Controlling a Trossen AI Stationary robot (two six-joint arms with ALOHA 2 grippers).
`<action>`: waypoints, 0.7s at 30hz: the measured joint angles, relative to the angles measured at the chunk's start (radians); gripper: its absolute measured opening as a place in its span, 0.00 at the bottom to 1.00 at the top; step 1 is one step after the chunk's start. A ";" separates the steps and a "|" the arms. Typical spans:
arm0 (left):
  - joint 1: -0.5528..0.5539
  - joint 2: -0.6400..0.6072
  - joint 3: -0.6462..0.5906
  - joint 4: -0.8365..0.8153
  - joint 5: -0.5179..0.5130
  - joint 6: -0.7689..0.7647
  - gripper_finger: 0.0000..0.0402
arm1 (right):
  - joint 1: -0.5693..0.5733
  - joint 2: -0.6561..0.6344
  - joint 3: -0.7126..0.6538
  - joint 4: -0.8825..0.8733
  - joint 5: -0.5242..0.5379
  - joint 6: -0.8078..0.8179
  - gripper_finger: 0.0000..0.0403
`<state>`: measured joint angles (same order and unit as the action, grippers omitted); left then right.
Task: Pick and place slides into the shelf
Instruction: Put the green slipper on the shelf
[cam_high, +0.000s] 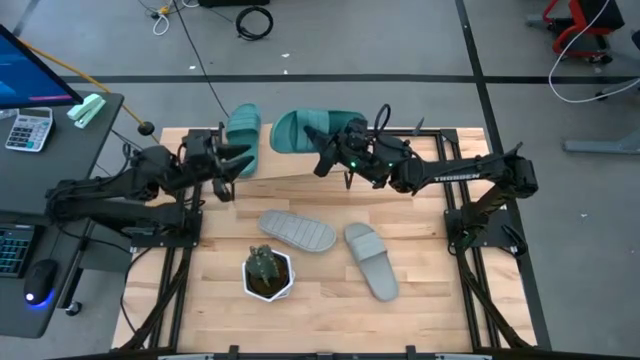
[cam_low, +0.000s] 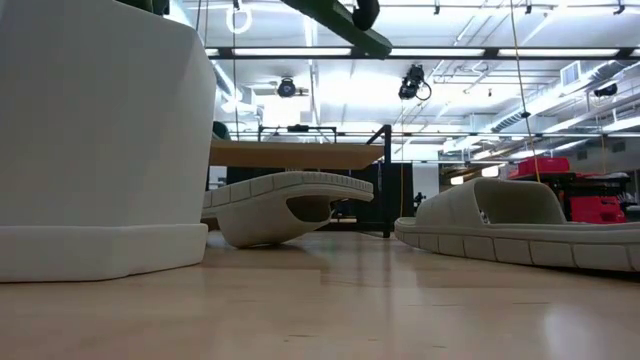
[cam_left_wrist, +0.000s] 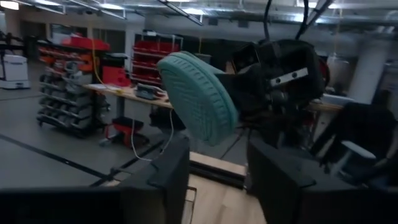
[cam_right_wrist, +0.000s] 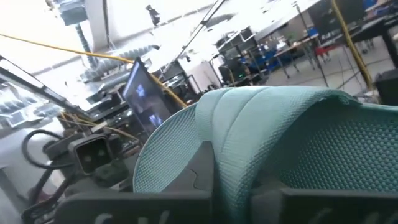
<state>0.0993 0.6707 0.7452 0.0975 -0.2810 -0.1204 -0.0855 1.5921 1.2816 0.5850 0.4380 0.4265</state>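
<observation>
You had both arms at the far edge of the tabletop (cam_high: 420, 270), above the shelf (cam_high: 290, 170), whose wooden top board showed between them. Your right gripper (cam_high: 322, 142) was closed on the strap of a teal slide (cam_high: 300, 128); it held this slide raised and tilted over the far side of the shelf, and in the right wrist view the ribbed teal strap (cam_right_wrist: 267, 137) filled the space between the fingers. Your left gripper (cam_high: 240, 158) was beside the other teal slide (cam_high: 243, 125), which lay at the left end of the shelf. Its fingers (cam_left_wrist: 168, 180) stood apart with nothing between them, and I could not tell if they touched that slide. The two light grey slides were on the tabletop in front of the shelf: one (cam_high: 297, 231) near the middle with its sole turned up, the other (cam_high: 371, 260) to its right. A small potted plant (cam_high: 267, 272) in a white pot stood just in front of the first grey slide.
</observation>
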 joint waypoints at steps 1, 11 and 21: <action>0.008 0.010 0.000 0.014 0.001 0.000 0.46 | -0.005 -0.001 0.000 0.000 0.002 -0.011 0.02; 0.068 0.128 0.000 0.253 0.001 -0.011 0.65 | -0.044 0.051 0.180 -0.123 -0.033 -0.187 0.02; 0.133 0.174 0.000 0.356 -0.045 -0.025 0.65 | -0.078 0.151 0.333 -0.229 -0.078 -0.270 0.02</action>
<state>0.2327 0.8444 0.7456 0.4539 -0.3255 -0.1456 -0.1635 1.7432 1.6148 0.3557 0.3605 0.1568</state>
